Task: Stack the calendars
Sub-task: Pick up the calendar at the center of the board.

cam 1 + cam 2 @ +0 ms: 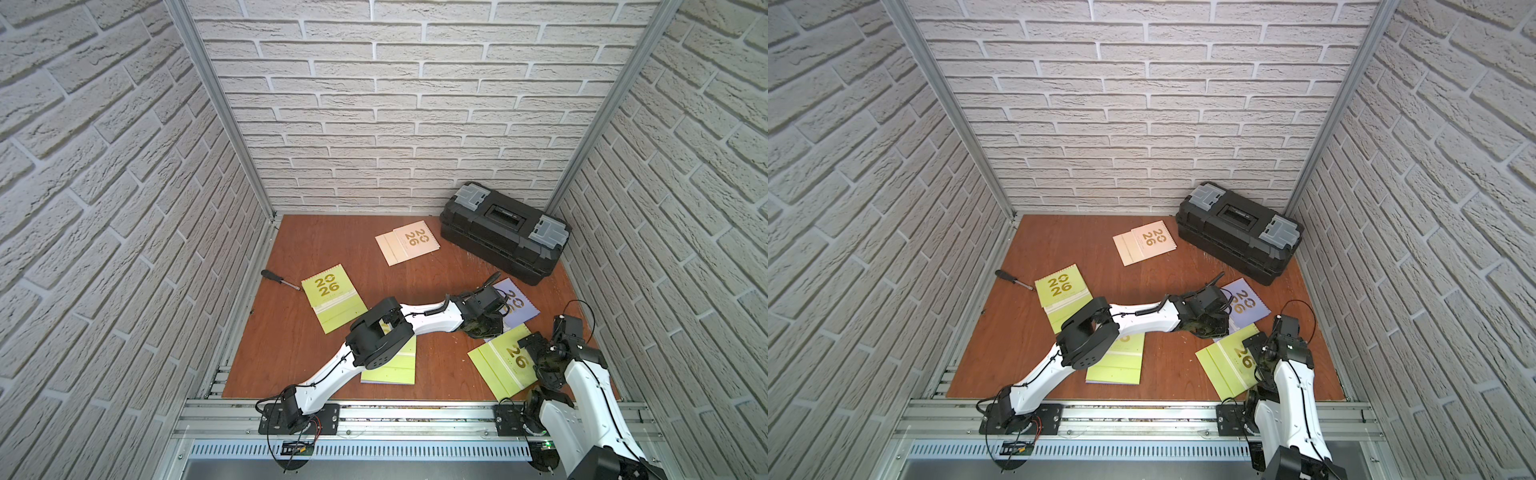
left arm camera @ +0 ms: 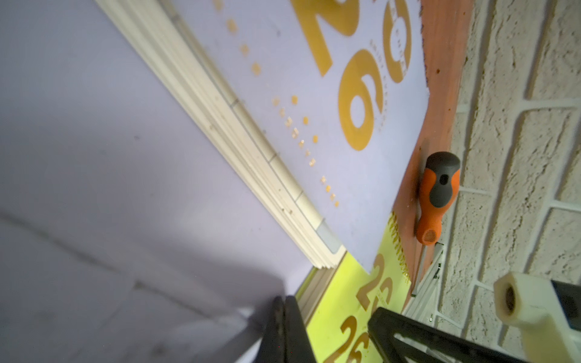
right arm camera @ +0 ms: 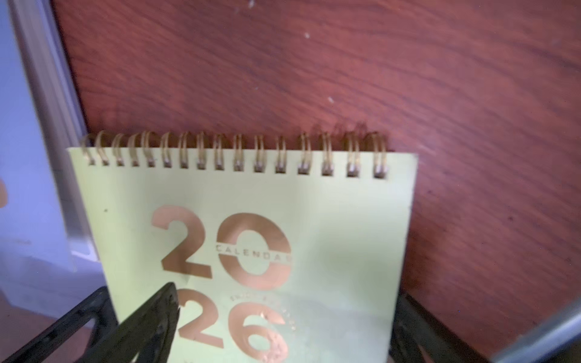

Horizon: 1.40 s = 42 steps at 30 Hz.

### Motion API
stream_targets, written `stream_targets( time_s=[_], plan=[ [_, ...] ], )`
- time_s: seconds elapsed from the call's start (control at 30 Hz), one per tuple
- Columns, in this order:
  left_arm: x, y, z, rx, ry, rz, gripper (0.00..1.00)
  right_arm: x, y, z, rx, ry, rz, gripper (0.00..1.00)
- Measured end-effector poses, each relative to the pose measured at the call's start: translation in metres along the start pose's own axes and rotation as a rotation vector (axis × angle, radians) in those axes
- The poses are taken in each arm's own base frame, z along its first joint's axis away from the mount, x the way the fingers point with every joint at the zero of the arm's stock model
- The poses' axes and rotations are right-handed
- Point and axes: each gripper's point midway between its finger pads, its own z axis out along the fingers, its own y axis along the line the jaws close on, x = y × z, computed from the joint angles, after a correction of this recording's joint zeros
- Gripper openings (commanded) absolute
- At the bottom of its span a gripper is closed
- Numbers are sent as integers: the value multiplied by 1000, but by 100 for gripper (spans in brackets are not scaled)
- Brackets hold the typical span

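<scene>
Matt card covers stamped with shiny gold foil numerals mark the lime green calendar [image 3: 330, 220], bound in gold wire coils, and the lavender calendar [image 2: 94, 125]. The tabletop [image 3: 345, 63] shows smooth reddish wood grain. The toolbox [image 1: 503, 232] is black moulded plastic with matt grey latches; behind the toolbox rise rough brick-textured walls [image 1: 395, 104] and brushed metal rails [image 1: 219, 104].

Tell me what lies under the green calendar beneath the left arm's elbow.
A thin lavender edge shows along that green calendar's near side, probably another calendar. The rest of it is covered, and the left arm hides the green cover's top.
</scene>
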Motion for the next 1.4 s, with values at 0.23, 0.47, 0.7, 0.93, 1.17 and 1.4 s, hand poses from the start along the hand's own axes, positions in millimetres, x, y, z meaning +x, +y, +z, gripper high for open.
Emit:
stream_targets(
  time_s=[0.23, 0.47, 0.7, 0.93, 1.17, 1.4],
  plan=[
    [-6, -3, 6, 37, 8, -29, 0, -1, 6, -6, -51, -22, 9, 99],
    [-10, -3, 6, 48, 6, -37, 0, 3, 10, -9, -66, 7, 22, 100],
    [-19, 1, 4, 51, -10, -48, 0, -2, 28, -32, -127, 11, 17, 99],
    [-23, 2, 5, 61, -20, -49, 0, -5, 36, -43, -153, 7, 15, 91],
    [-27, 4, 4, 68, -28, -51, 0, -2, 35, -44, -153, 21, 17, 77],
    [-28, 5, 4, 74, -33, -50, 0, 2, 39, -46, -180, 43, 18, 65]
  ],
)
